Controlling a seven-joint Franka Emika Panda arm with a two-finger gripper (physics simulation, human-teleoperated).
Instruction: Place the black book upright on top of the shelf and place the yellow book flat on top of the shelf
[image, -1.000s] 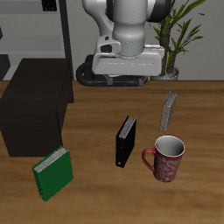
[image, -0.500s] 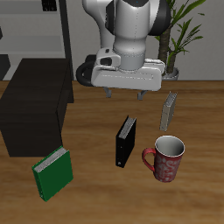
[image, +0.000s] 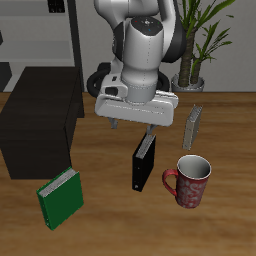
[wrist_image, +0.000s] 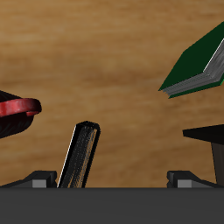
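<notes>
The black book (image: 144, 165) stands upright on the wooden table, its white page edge showing; in the wrist view (wrist_image: 79, 156) it sits between my fingers' line of sight. My gripper (image: 131, 127) is open and empty, hanging just above and slightly behind the book's top; it also shows in the wrist view (wrist_image: 112, 179). The yellow book (image: 193, 127) stands upright farther back, beside the plant pot, out of the wrist view. The shelf (image: 40, 120) is a low black cabinet at the table's side, its top bare; a corner shows in the wrist view (wrist_image: 206, 142).
A green book (image: 60, 197) (wrist_image: 197, 63) leans near the table's front edge, before the shelf. A red patterned mug (image: 190, 181) (wrist_image: 17, 109) stands close beside the black book. A grey open-frame rack (image: 60, 40) and a potted plant (image: 205, 45) stand at the back.
My gripper has come down and forward from high near the back of the table to just above the black book. The books, mug and shelf have not moved.
</notes>
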